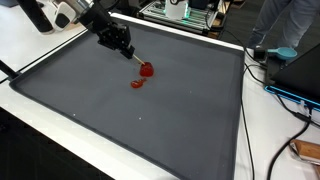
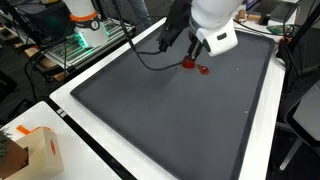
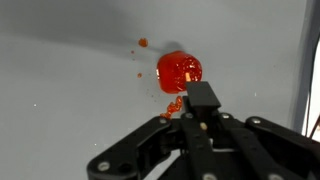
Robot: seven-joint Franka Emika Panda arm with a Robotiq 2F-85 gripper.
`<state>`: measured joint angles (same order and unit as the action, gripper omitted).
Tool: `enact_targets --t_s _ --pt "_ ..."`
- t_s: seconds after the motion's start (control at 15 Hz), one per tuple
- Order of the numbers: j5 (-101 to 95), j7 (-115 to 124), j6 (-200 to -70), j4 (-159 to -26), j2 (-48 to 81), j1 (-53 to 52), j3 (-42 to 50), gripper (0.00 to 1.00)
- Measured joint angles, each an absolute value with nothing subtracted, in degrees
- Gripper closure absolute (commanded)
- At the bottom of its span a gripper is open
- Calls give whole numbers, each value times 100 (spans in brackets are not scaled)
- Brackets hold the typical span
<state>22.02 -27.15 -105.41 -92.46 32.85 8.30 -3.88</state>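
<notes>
- Arm (image 1: 85, 15): it enters over the far left corner of the mat (image 1: 120, 125) and slants down toward the mat's far central part.
- Gripper (image 1: 126, 50): it hangs low over the far part of the mat, inside the far edge. In the wrist view the fingers are drawn together into one dark block (image 3: 200, 98), closed on a thin stick.
- Thin pale line (image 1: 137, 60): in an exterior view it runs from the gripper tip down to the red blob. It is a thin stick, held in the gripper.
- Red blob (image 1: 147, 69): it lies on the mat just ahead of the gripper tip, in the far central part. It appears glossy and rounded in the wrist view (image 3: 180, 70).
- Red smear (image 1: 137, 83): it lies on the mat just beside the blob, on the near side.
- Red specks (image 3: 143, 42): they are scattered on the mat close to the blob.
- Mat: dark grey, it covers most of the white table (image 1: 45, 45).
- Cables (image 1: 285, 95): they lie on the table past the mat's right edge.
- Cardboard box (image 2: 35, 150): in an exterior view it stands off the mat, beyond a near corner.
</notes>
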Motion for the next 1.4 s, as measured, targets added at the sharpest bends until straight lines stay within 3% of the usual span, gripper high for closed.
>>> enact_targets --t_s 1.4 --pt "2246 -2715 -11025 -9600 3444 866 -507 97"
